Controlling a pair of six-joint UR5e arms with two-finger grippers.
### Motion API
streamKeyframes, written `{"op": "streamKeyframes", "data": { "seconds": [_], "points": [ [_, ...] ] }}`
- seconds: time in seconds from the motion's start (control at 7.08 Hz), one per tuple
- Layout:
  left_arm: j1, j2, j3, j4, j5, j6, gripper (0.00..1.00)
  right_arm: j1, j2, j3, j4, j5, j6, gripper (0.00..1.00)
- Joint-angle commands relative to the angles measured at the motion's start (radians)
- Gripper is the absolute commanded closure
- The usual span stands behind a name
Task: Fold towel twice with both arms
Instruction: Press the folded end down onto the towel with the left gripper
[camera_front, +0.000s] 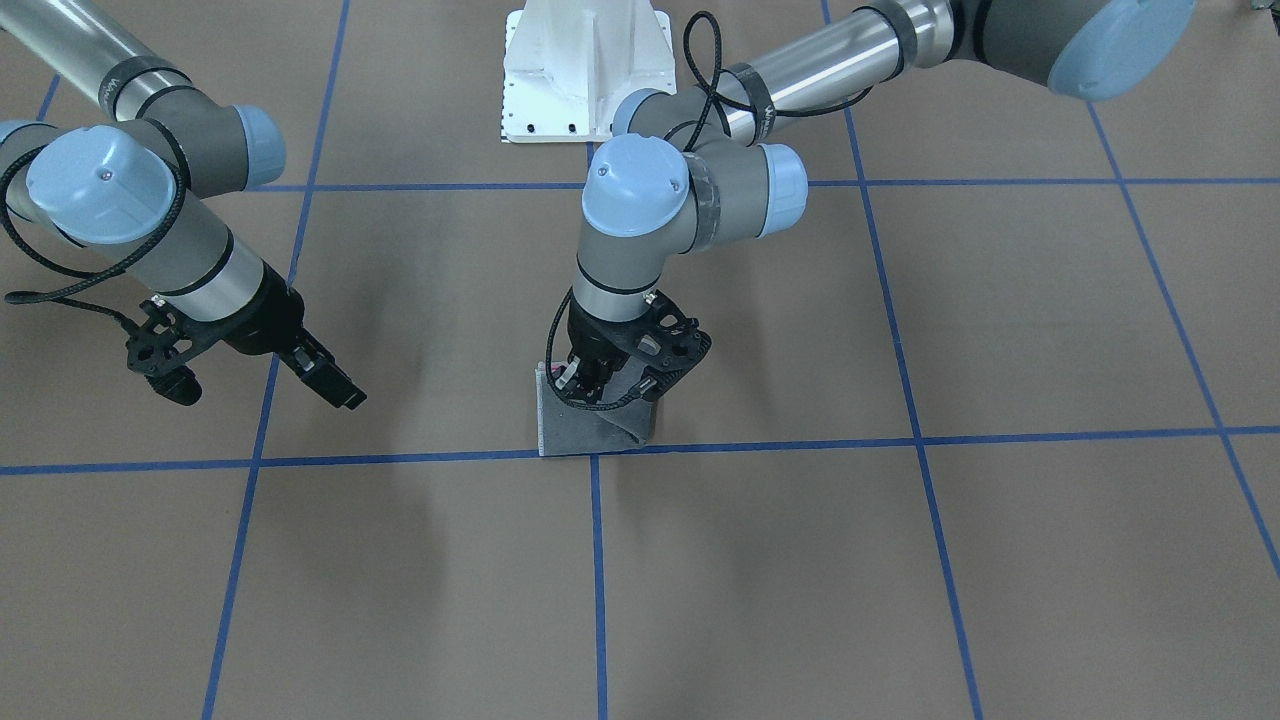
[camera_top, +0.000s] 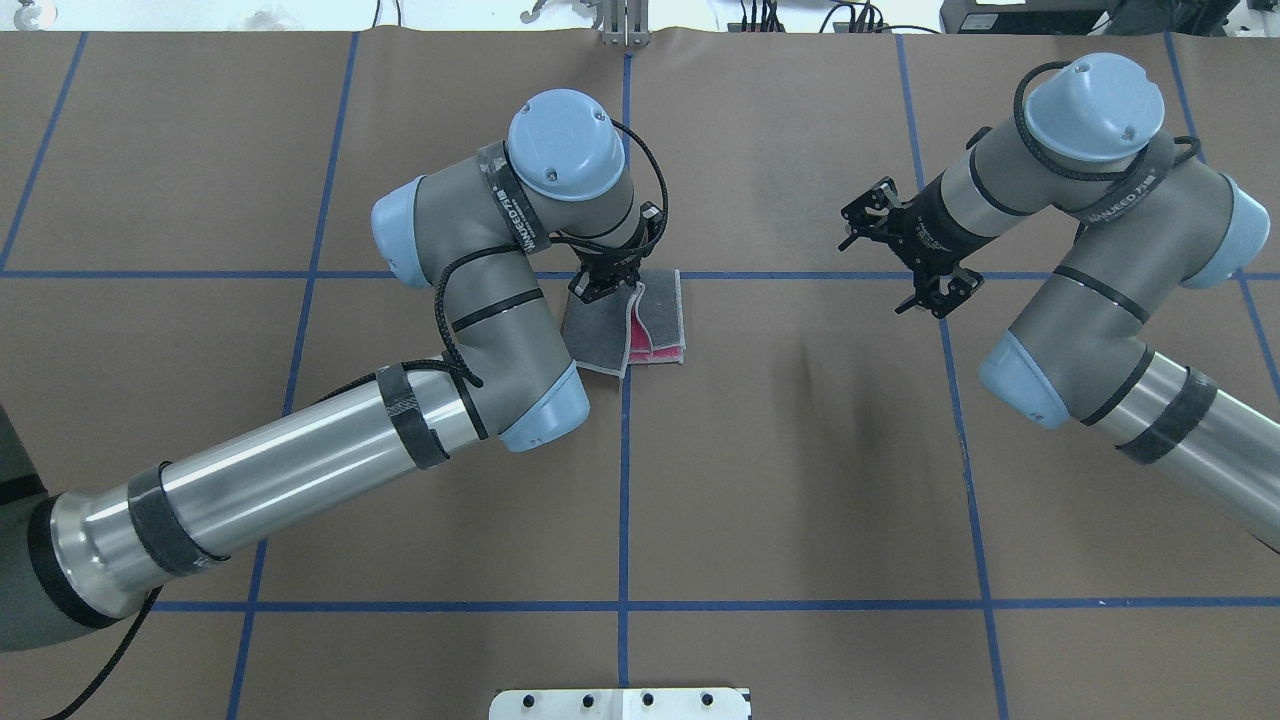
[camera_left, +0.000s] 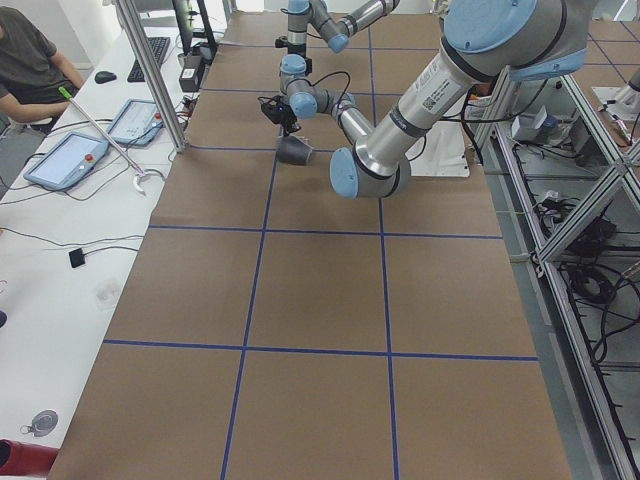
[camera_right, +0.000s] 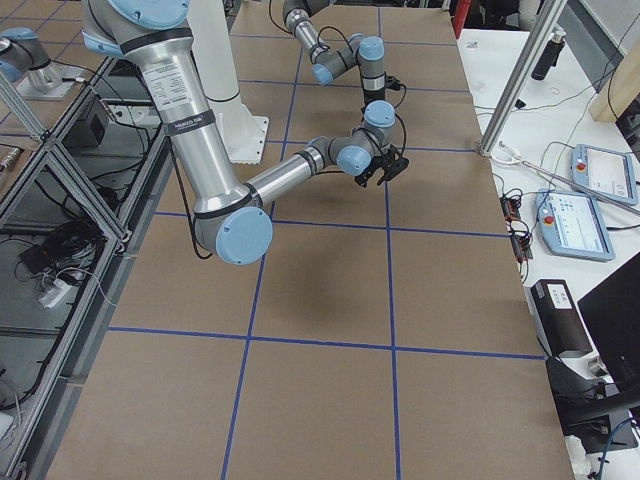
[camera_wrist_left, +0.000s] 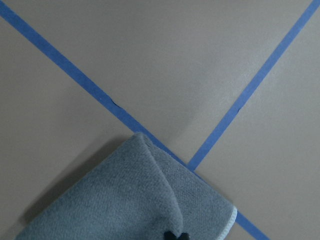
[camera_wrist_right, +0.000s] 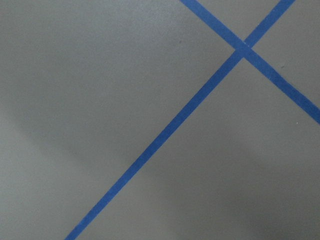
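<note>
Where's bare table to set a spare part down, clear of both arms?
Free: operator-side row of the table, past the towel; also the strip between towel and right end effector. Crowded: at the left end effector on the towel, under left arm and right arm.

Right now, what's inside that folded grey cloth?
The towel gapes open on one side, showing pink inner layers. The grey outer flap, pinched by the left gripper, covers the rest, so whatever lies deeper cannot be seen.
</note>
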Motion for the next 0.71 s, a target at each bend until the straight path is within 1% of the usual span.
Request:
{"op": "streamKeyframes", "data": {
  "seconds": [0.0, 0.14, 0.28, 0.56],
  "points": [
    [0.001, -0.074, 0.11, -0.027, 0.001, -0.039, 1.0, 0.007, -0.009, -0.007, 0.004, 0.0, -0.003, 0.0],
    [0.0, -0.074, 0.115, -0.029, 0.001, -0.039, 1.0, 0.016, -0.01, -0.009, 0.0, 0.0, -0.024, 0.0],
    [-0.002, -0.08, 0.115, -0.029, 0.021, -0.041, 1.0, 0.017, -0.019, -0.011, 0.001, -0.001, -0.035, 0.0],
    [0.001, -0.114, 0.157, -0.029, 0.029, -0.071, 1.0, 0.019, -0.021, -0.011, 0.001, 0.0, -0.037, 0.0]
  ]
}}
